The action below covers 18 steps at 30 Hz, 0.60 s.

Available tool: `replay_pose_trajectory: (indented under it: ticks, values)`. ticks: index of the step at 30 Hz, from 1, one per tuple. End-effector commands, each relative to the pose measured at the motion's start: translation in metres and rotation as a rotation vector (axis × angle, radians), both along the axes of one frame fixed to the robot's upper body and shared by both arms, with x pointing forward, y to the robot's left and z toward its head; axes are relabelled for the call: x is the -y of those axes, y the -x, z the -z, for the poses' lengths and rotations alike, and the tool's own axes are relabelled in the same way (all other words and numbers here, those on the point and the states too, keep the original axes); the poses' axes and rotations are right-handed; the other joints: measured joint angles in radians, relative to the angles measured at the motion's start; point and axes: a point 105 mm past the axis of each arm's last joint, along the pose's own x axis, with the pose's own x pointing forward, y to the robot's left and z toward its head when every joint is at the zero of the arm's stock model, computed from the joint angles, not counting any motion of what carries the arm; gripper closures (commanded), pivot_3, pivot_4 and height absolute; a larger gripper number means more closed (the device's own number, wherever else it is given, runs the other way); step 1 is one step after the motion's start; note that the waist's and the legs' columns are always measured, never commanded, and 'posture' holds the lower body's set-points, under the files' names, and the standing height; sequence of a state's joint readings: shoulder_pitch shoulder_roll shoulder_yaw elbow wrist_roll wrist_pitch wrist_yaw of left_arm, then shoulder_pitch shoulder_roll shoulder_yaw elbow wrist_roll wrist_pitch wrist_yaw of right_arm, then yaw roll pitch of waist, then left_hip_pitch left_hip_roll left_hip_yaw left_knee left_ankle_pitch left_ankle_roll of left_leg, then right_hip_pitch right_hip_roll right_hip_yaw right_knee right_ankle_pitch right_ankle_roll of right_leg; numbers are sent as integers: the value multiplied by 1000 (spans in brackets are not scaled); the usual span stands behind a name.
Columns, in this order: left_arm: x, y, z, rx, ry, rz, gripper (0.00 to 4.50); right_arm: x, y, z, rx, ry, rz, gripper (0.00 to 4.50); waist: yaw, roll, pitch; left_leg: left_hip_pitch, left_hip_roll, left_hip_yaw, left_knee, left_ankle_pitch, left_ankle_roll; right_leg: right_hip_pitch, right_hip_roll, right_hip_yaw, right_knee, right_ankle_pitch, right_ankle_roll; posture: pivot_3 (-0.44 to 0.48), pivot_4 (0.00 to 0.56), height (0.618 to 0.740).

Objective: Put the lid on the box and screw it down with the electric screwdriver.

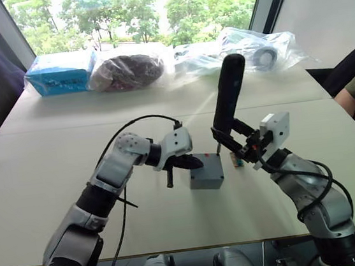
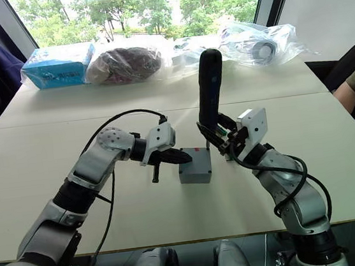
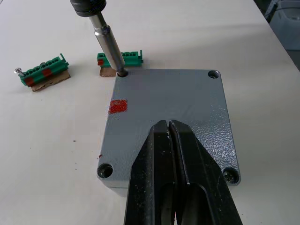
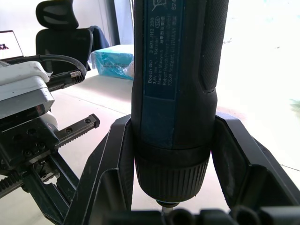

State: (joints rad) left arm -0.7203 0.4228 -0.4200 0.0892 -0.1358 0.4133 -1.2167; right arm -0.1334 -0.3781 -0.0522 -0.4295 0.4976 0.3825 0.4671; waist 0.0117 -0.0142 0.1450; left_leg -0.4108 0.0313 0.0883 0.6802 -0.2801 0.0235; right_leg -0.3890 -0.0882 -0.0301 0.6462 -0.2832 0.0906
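Nearest me, my left end effector (image 3: 168,154) has its two black fingers pressed together with nothing between them, tips resting on the lid (image 3: 173,112), which already sits on the box (image 1: 206,176) near the middle of the surface (image 1: 55,185). I read that as a steadying press. Just right of the box, my right end effector (image 1: 233,141) is clamped around the lower body of the electric screwdriver (image 1: 228,95). The tool's long axis stands nearly upright, leaning slightly away from me, and its metal bit (image 3: 108,44) drops into the lid's far corner hole on the side of the red mark (image 3: 117,106). So the driving falls to the right arm. I can see a screw head in one near corner; the other two holes look empty. To the right of the box lie two green terminal blocks (image 3: 44,71), and further back, by the window, some bagged items (image 1: 125,68).
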Motion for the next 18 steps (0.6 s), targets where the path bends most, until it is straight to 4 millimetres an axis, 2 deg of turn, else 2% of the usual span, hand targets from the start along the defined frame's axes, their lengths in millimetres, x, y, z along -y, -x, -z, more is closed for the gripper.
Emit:
replay_pose_trajectory:
  ticks: [1,4,8,10,11,13,15,18]
  values:
    - [2,2,6,-10,-19,9,4500,7,-4,-6,-36,11,5,2707,0,0,0,0,0,0,0,0,0,0,0,0,0,0,0,0,150,740]
    - [2,3,7,-12,-21,15,4500,6,-4,-62,104,-32,-36,2707,-1,4,3,-1,0,0,0,0,0,-1,-2,0,0,0,0,0,150,740]
    - [1,5,2,-29,17,12,4500,9,-5,-105,149,-52,-50,2707,0,6,4,-10,-2,-1,0,0,0,-10,-4,-2,1,1,0,0,150,740]
    - [6,0,-17,-19,127,-21,4500,16,-8,-120,124,-60,-25,2707,-1,7,5,-14,-2,-1,0,0,0,-13,-4,-3,1,1,1,0,150,740]
    - [8,-7,-29,-18,194,-70,4500,21,-11,-124,85,-64,-4,2707,1,7,5,-17,-2,-1,0,0,0,-15,-4,-3,1,2,2,0,150,740]
    - [8,-15,-50,-36,274,-118,4500,36,-17,-107,-198,-16,-28,2707,3,8,7,-19,-2,-1,1,0,0,-17,-4,-3,1,2,3,0,150,740]
    - [5,-9,-58,-42,281,-82,4500,50,-17,-103,-318,8,-5,2707,0,6,9,-20,-4,-2,2,0,0,-17,-7,-5,1,2,3,0,150,740]
    - [-7,3,-66,-6,232,-20,4500,105,-22,-76,-566,92,208,2707,-3,9,11,-20,-5,-2,1,0,1,-17,-8,-5,0,2,3,0,150,740]
